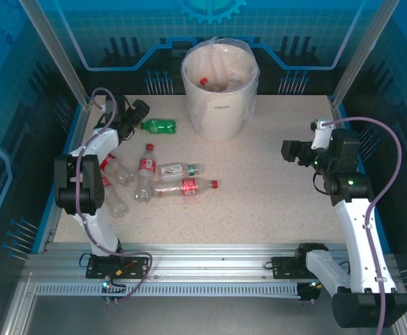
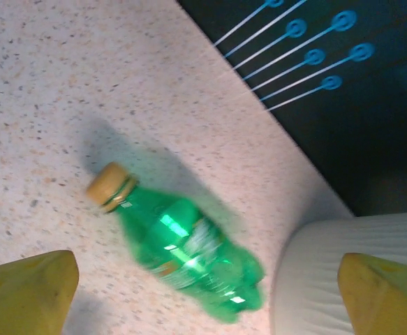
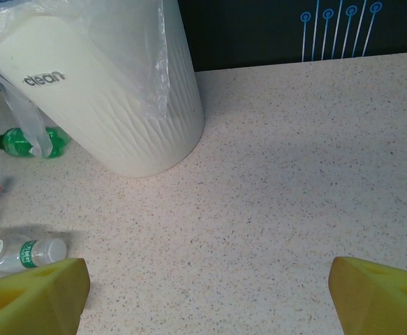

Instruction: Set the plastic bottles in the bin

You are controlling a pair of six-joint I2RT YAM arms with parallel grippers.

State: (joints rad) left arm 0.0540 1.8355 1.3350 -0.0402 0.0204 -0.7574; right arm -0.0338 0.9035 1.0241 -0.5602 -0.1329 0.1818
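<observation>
1. Okay, on my far left the left fingers [image 2: 28,289] stand wide apart and clamp nothing. In the left wrist view they hang over the counter [image 2: 63,84], with the green bottle [image 2: 189,255] lying below, between them.
2. The green bottle lies on its side, its yellowish cap toward the left arm [image 1: 84,181] and its base close to the foot of the bin [image 1: 220,112]. I cannot tell whether the two touch.
3. Nearer to me, clear bottles lie on their sides in a loose cluster: a red-capped one [image 1: 146,171], a white-labelled one [image 1: 179,169] and a red-labelled one [image 1: 189,187]. A couple more are partly hidden under the left arm.
4. The bin stands upright at the far middle of the counter, lined with a clear bag [image 1: 239,52]. I can see a red cap [image 1: 204,82] inside it.
5. On the right, the right fingers [image 3: 35,296] are spread apart with nothing between them. They hang over bare counter, well apart from the bin.
</observation>
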